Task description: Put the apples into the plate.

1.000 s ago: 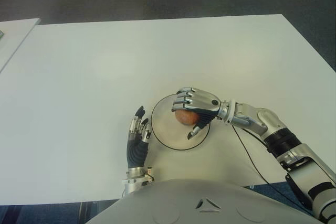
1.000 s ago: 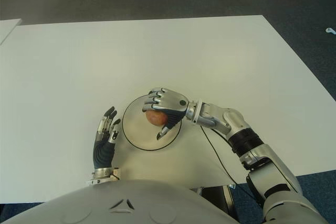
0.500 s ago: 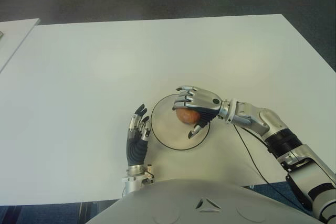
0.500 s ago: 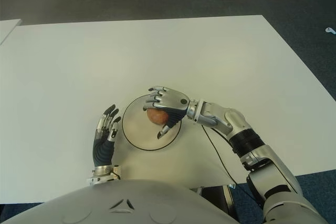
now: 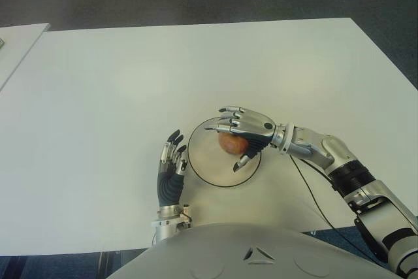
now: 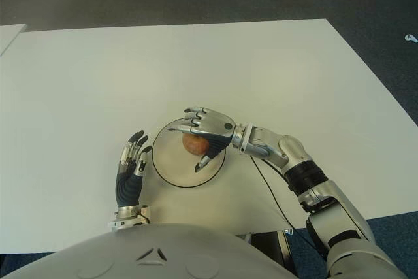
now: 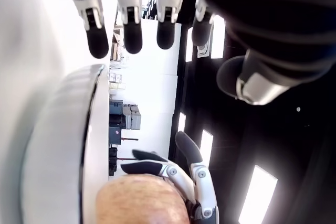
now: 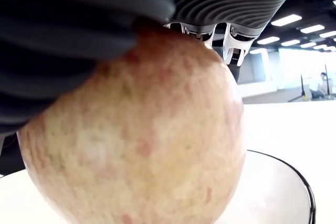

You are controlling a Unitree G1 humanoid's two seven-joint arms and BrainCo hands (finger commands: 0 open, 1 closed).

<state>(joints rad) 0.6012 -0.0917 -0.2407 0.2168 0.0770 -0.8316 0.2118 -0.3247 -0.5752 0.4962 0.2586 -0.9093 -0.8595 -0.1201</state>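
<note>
One apple (image 5: 232,143); one plate (image 5: 208,164); one table (image 5: 130,83); two hands.

Left hand (image 7: 173,19) fingers straight (holding nothing), plate (image 7: 63,129) rim, apple (image 7: 142,200) under right hand (image 7: 178,174).

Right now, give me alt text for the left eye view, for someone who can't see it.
The robot's right hand is over a round white plate on a white table, fingers opening around a reddish apple. The left hand shows just left of the plate, open and holding nothing.
</note>
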